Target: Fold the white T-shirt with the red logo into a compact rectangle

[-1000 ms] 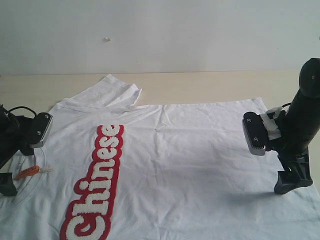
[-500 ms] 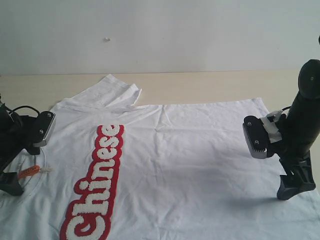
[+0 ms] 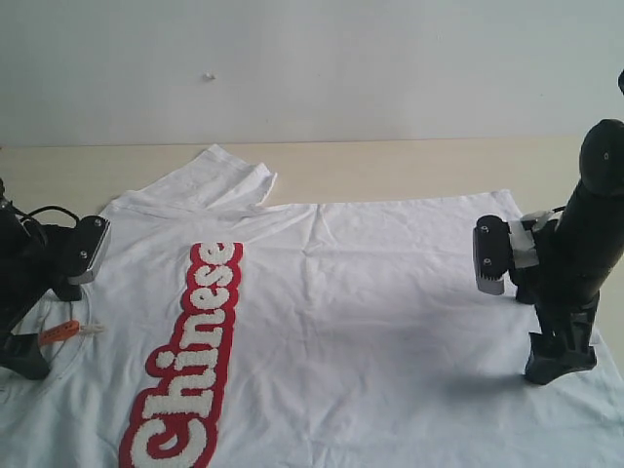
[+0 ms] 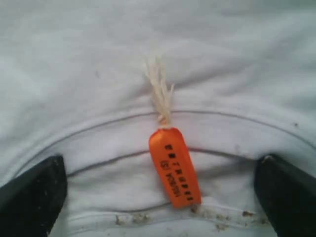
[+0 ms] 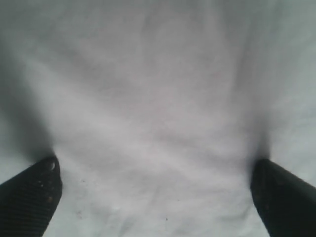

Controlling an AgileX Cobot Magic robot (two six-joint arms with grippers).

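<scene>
The white T-shirt [image 3: 370, 312] lay spread flat on the table [image 3: 409, 166], filling the middle and lower part of the exterior view. The red logo [image 3: 190, 361] ran down its lower left. At the far left, an orange tag [image 4: 175, 168] lay on the collar between the wide-apart jaws of the left gripper [image 4: 160, 190]. At the right edge, the right gripper [image 5: 158, 192] stood over bare cloth, its jaws also apart and holding nothing.

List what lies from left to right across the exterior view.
Orange tag → red logo → right gripper. The left gripper is left out: it overlaps the tag.
</scene>
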